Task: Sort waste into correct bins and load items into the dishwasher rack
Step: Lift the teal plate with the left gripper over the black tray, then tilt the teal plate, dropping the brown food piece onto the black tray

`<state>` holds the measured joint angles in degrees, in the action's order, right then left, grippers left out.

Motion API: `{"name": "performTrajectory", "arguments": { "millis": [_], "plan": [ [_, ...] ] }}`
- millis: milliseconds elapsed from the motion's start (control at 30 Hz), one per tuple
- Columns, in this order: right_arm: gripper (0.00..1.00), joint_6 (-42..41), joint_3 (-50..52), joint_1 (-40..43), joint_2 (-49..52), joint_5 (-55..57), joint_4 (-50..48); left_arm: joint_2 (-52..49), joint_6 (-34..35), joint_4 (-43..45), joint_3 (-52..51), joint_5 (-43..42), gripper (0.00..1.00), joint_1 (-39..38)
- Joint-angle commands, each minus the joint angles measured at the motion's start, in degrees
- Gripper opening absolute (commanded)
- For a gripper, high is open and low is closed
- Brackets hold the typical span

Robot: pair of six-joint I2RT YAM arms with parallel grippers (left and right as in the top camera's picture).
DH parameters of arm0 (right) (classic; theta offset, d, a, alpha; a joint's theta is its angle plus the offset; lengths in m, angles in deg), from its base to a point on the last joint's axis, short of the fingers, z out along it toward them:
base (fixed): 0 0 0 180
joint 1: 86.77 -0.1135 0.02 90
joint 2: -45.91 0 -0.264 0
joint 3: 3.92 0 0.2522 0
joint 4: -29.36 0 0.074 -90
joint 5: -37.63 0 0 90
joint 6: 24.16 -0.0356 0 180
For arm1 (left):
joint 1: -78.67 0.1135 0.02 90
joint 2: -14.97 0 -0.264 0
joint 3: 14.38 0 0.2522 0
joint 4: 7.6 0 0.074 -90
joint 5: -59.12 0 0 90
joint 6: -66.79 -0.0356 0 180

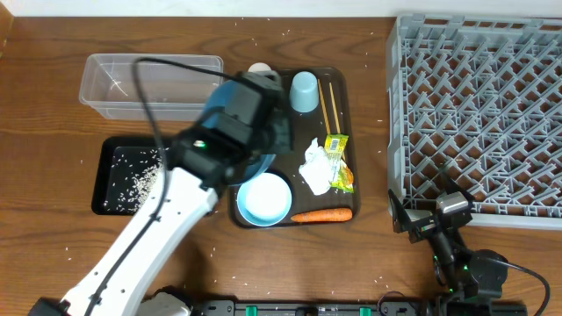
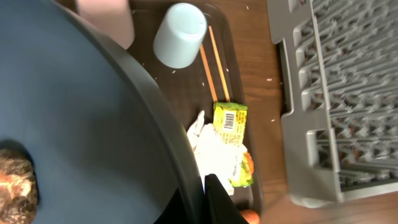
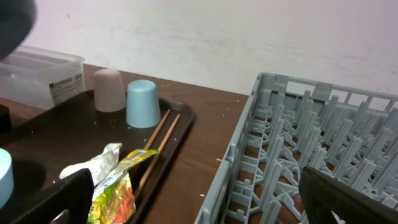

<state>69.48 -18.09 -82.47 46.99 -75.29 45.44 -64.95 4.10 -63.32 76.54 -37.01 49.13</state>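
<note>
My left gripper [image 2: 203,200] is shut on the rim of the large dark blue plate [image 2: 81,124], which carries a small brown food lump [image 2: 15,186]. From overhead the arm hides most of the plate [image 1: 256,163]. On the brown serving tray [image 1: 342,79] lie the light blue cup [image 1: 303,91], the white cup [image 1: 260,68], the chopsticks [image 1: 328,105], the crumpled tissue [image 1: 313,168], the green-yellow wrapper [image 1: 339,163], the pale blue bowl [image 1: 263,198] and the carrot [image 1: 321,214]. My right gripper [image 1: 430,219] stands open and empty by the front left corner of the rack [image 1: 479,114].
The clear tub [image 1: 149,83] stands at the back left. In front of it the black tray [image 1: 118,180] holds loose white rice [image 1: 140,171]. Stray grains dot the wooden table. The grey rack fills the right side.
</note>
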Motion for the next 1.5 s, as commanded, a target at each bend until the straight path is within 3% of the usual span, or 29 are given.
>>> {"name": "performTrajectory", "arguments": {
  "millis": [0,333,600,700,933,1167,1467],
  "plan": [
    [0.99,0.7,0.1,1.3,-0.1,0.2,0.2,1.4,1.6,-1.4,0.1,-10.6,0.06,5.9],
    [0.99,0.7,0.1,1.3,-0.1,0.2,0.2,1.5,-1.2,-8.2,-0.3,-27.0,0.06,22.4],
    [0.99,0.7,0.1,1.3,-0.1,0.2,0.2,1.4,-5.0,-8.1,-0.4,-51.5,0.06,34.3],
    [0.99,0.7,0.1,1.3,-0.1,0.2,0.2,1.4,-6.1,-8.5,-0.6,-56.0,0.06,39.3],
    [0.99,0.7,0.1,1.3,-0.1,0.2,0.2,1.4,-8.5,-8.6,-4.3,-64.4,0.06,48.5],
    [0.99,0.7,0.1,1.3,-0.1,0.2,0.2,1.4,-10.8,-8.3,-11.9,-65.8,0.06,54.9],
    [0.99,0.7,0.1,1.3,-0.1,0.2,0.2,1.4,-15.3,-8.4,-12.9,-73.0,0.06,61.7]
  ]
}}
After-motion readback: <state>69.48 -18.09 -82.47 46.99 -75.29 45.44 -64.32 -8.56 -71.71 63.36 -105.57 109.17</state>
